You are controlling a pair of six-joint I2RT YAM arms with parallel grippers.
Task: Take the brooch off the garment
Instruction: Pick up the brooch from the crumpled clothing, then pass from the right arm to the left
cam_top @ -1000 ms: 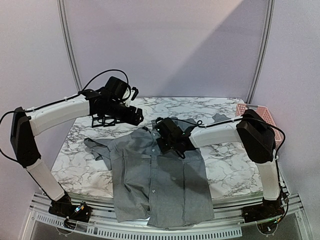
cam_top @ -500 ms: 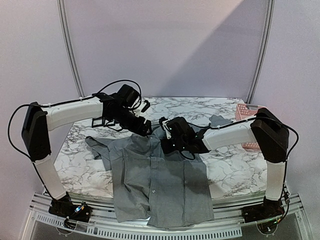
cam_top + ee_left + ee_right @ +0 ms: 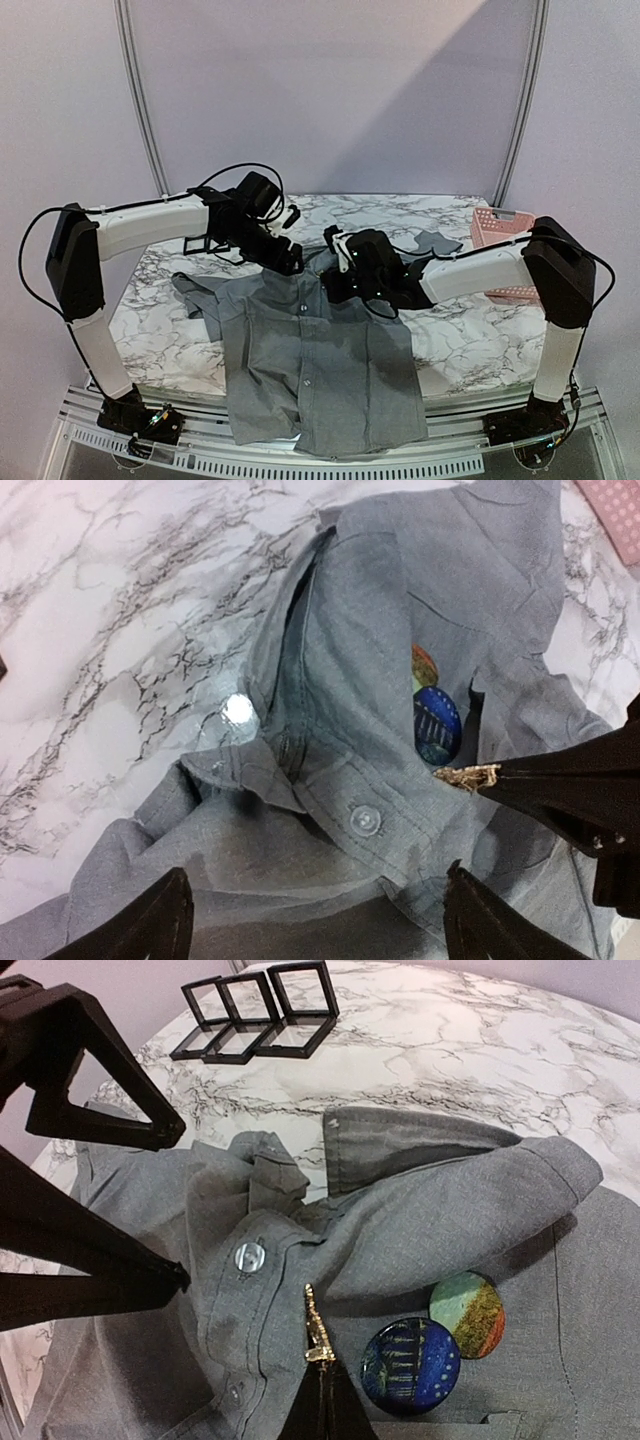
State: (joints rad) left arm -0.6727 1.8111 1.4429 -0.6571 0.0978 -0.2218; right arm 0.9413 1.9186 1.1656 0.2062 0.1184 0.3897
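Note:
The grey shirt [image 3: 320, 370] lies flat on the marble table, collar at the far end. My right gripper [image 3: 322, 1368] is shut on a small gold brooch [image 3: 318, 1328] just above the button placket below the collar. I cannot tell whether the brooch is still caught in the fabric. It also shows in the left wrist view [image 3: 465, 775]. A round blue badge [image 3: 411, 1365] and a green-orange badge [image 3: 467, 1314] sit on the shirt beside it. My left gripper [image 3: 315, 910] is open and empty, hovering over the collar and top button [image 3: 361, 820].
Black open display boxes [image 3: 255, 1010] stand at the back left of the table. A pink basket [image 3: 505, 235] stands at the back right, with the end of the shirt's sleeve next to it. The shirt's hem hangs over the near edge.
My left gripper has swung from the display boxes forward and down to the collar. My right gripper has risen a little, still shut.

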